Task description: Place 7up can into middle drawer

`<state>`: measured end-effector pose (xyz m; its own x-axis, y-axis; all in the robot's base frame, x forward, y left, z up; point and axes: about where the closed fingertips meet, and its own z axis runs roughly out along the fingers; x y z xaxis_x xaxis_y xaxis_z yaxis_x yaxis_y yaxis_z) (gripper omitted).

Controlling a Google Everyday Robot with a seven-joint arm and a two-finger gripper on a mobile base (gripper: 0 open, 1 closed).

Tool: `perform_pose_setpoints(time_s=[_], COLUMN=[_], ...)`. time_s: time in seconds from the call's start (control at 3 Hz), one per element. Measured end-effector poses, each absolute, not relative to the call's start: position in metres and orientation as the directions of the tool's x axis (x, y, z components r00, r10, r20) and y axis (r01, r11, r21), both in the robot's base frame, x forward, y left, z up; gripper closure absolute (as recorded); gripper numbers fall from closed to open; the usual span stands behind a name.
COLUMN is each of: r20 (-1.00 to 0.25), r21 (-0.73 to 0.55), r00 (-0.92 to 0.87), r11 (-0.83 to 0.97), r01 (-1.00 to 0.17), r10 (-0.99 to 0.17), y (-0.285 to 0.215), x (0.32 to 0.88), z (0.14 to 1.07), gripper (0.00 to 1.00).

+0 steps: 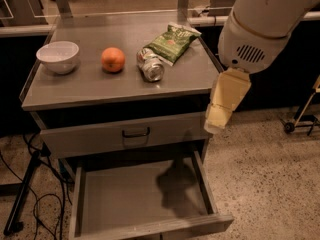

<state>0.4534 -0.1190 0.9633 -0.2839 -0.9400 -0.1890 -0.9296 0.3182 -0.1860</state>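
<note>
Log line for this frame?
hand: beside cabinet right edge | 7up can: lying on cabinet top, ungrasped | middle drawer: open, bare

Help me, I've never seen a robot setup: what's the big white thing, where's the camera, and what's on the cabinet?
The big white shape is the robot's arm; the cream piece at its end is the gripper, hanging by the cabinet's right front corner. It appears to hold nothing. The one camera looks down from the front. On the cabinet top sit a bowl, an orange, a can on its side and a snack bag. Below, a drawer stands open.
</note>
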Motion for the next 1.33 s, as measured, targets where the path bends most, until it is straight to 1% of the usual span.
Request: perform_pose_setpoints(time_s=[0.33,0.67,1.0,1.33], r20=[-0.224,-0.254,-0.259,-0.260], r21=[-0.169,-0.113,-0.079,-0.076], r00=[-0.350,-0.473,-0.538,-0.543], r11=[0.390,0.512,0.573,0.578], r01=[-0.905,-0.852,-0.816,-0.812], r10=[-0.909,-0.843,-0.802,-0.798], y=[-0.107,-0.090,-0.085,-0.084], x=[0.471,0.518,0.543,0.544], z=[0.959,0.945,0.933,0.932], gripper=[0.00,0.00,0.00,0.00])
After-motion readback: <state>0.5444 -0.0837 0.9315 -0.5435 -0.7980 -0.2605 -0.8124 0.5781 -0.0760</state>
